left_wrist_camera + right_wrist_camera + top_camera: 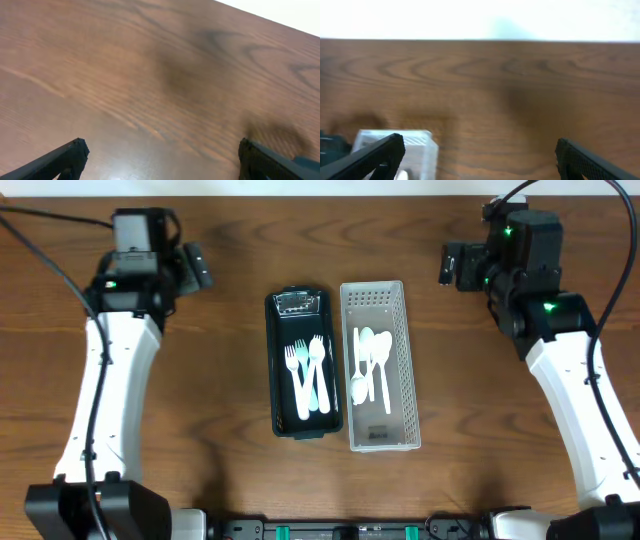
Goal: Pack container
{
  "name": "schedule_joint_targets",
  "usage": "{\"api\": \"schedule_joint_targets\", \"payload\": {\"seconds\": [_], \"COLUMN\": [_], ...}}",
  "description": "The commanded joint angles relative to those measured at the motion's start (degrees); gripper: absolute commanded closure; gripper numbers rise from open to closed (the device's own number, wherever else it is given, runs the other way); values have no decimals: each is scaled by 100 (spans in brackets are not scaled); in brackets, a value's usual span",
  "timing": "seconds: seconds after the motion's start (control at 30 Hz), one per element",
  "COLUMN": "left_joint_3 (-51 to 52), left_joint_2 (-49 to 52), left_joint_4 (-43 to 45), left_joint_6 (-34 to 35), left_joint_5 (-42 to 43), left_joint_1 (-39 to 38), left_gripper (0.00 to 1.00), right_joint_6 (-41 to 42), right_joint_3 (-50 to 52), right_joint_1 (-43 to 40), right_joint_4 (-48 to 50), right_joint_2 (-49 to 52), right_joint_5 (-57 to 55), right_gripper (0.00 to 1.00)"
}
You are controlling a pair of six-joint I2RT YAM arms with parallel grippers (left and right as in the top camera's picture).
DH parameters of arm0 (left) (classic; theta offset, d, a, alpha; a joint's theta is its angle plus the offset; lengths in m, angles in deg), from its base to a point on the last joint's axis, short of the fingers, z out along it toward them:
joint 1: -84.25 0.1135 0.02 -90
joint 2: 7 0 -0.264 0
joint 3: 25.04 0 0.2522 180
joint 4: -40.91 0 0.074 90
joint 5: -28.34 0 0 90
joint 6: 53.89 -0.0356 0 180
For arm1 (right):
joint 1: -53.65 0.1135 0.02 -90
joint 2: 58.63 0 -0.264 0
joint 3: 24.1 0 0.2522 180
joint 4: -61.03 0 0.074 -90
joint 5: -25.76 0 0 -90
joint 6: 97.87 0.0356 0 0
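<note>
Two robot arms flank a half-packed cutlery set on a wooden desk (205, 440). At centre, a black container (272, 380) holding three forks (310, 375) lies side by side with a white basket (410, 380) of spoons (370, 365), their long walls touching or very nearly so. Both trays, and the cutlery inside them, run lengthwise away from the robot. The left gripper (196, 267) hovers over bare wood near the far edge, well off to the left of the black container and level with its far end. Its fingers are spread wide and hold nothing, and its own camera shows mostly desk, with a bit of the black container at lower right. The right gripper (450, 265) mirrors it on the other side, also spread and empty, pointing toward the desk's far edge with the far corner of the white basket (395, 142) just entering its wrist view at lower left. It is the nearer of the two to the spoons, which lie inward and toward the robot from it. If the spoons are to join the forks, the right arm appears better placed, and its jaws already close roughly across the handles, since these lie along the basket's long axis. A small clear item at the black container's far end cannot be identified.
</note>
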Motion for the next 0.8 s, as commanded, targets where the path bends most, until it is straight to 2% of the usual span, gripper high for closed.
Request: {"api": "schedule_joint_targets", "payload": {"seconds": [0.0, 0.2, 0.33, 0.6, 0.77], "left_joint_3": [81, 619, 1099, 2334, 2931], "left_joint_2": [-13, -518, -1121, -2822, -3950], "left_joint_4": [-109, -13, 76, 343, 70], "left_joint_6": [-221, -223, -195, -153, -136], "left_joint_5": [557, 551, 553, 549, 444], "left_joint_1": [269, 249, 245, -146, -570], "left_gripper": [2, 2, 2, 2, 2], "right_joint_6": [317, 837, 835, 1040, 1139], "right_joint_3": [2, 120, 577, 2448, 3449], "right_joint_1": [24, 15, 15, 28, 28], "right_joint_4": [-334, -1132, -1084, -734, -1117], "right_joint_2": [31, -275, -839, -3023, -4638], "right_joint_5": [-638, -678, -680, -1073, -1233], "right_gripper": [1, 1, 1, 1, 1]}}
